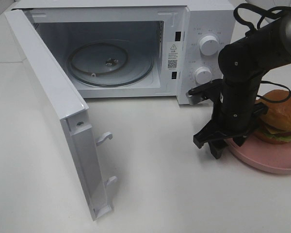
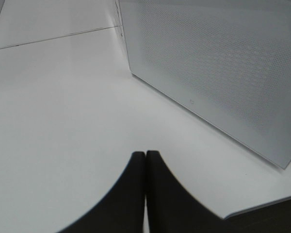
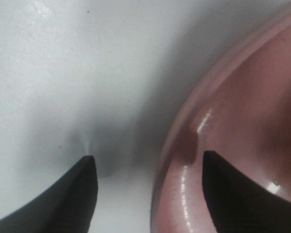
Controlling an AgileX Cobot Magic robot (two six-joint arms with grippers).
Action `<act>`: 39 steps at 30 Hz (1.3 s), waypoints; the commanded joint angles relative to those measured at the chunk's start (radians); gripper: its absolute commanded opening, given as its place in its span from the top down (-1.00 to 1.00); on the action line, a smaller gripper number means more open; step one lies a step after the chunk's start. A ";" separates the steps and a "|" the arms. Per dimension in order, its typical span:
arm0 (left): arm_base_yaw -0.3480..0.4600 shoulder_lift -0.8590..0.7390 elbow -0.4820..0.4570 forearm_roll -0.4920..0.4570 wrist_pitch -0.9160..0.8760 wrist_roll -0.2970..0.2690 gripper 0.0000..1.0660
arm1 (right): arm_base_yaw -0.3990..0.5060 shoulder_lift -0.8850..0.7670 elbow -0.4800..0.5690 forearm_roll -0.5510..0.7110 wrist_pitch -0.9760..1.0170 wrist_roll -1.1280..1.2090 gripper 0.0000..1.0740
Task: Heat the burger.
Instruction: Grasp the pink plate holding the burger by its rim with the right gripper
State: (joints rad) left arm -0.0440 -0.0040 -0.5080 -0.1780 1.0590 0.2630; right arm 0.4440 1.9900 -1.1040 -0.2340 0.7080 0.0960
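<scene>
1. On the far side of a pink plate (image 1: 274, 162), the burger (image 1: 280, 116), partly hidden behind the right arm; plate on the white table (image 1: 160, 194), just right of the microwave (image 1: 208, 19).
2. Pointing straight down at the plate's near-left rim, the right gripper (image 1: 228, 149), apart from the burger.
3. From the right wrist view: right gripper (image 3: 148, 158) astride the rim of the pink plate (image 3: 242, 97), one finger (image 3: 68, 199) over bare table, the other finger (image 3: 237, 194) over the plate's inside. Jaws spread wide, and apparently nothing pinched between them, though the close-up is blurred.
4. Out of the high view, the left gripper (image 2: 145, 162); in its wrist view, fingers pressed flat together with nothing between them, low over the table, near the perforated outer face of the door (image 2: 223, 63).
5. Microwave door (image 1: 48, 97) swung wide to the left; glass turntable (image 1: 111, 63) visible in the cavity.
6. On the control panel, two white knobs (image 1: 209, 46), just beside the right arm.
</scene>
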 commanded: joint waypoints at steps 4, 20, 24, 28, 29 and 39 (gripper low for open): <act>-0.003 -0.020 0.002 -0.002 -0.010 0.000 0.99 | -0.003 0.006 0.000 0.000 -0.007 -0.018 -0.04; -0.003 -0.020 0.002 -0.002 -0.010 0.000 0.99 | -0.003 0.006 0.000 0.002 -0.010 -0.015 -0.25; -0.003 -0.020 0.002 -0.002 -0.010 0.000 0.99 | -0.003 0.006 0.000 0.023 -0.024 -0.032 -0.25; -0.003 -0.020 0.002 -0.002 -0.010 0.000 0.99 | -0.003 0.008 0.000 0.026 -0.026 -0.034 -0.25; -0.003 -0.020 0.002 -0.002 -0.010 0.000 0.99 | -0.003 0.015 0.000 0.026 -0.022 -0.034 -0.25; -0.003 -0.020 0.002 -0.002 -0.010 0.000 0.99 | -0.003 0.061 -0.001 0.026 -0.014 -0.039 -0.10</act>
State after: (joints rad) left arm -0.0440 -0.0040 -0.5080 -0.1780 1.0590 0.2630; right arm 0.4440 2.0220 -1.1140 -0.2030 0.6950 0.0660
